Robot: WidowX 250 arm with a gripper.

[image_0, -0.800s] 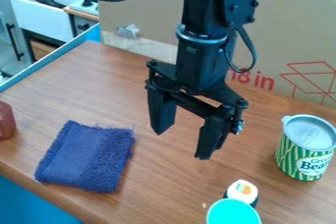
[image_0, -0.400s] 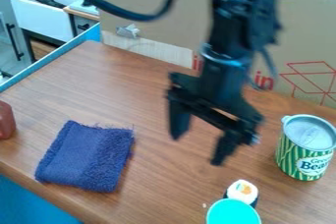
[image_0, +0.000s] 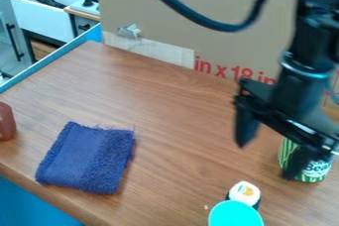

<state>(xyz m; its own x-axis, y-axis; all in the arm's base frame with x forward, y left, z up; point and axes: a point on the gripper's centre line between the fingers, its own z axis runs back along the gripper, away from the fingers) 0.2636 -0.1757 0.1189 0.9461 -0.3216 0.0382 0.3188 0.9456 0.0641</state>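
The gripper (image_0: pixel 267 161) hangs over the right side of the table (image_0: pixel 165 116), its two fingers spread wide with nothing between them. One finger is in front of the can (image_0: pixel 319 170), hiding part of it; whether they touch cannot be told. The can stands upright near the right edge of the view, striped lengthwise in green and pale yellow, with a whitish label bearing dark lettering. Its upper part is hidden behind the gripper.

Below and left of the gripper lies a sushi piece (image_0: pixel 245 193), white on top with an orange centre and dark around the side. Just in front of it is a round turquoise thing (image_0: pixel 235 215), cut off by the bottom edge. Farther left lies a folded, shaggy blue cloth (image_0: pixel 88 158), and at the left edge a reddish-brown thing (image_0: pixel 5 122). A cardboard sheet (image_0: pixel 198 17) with red print stands behind the table.
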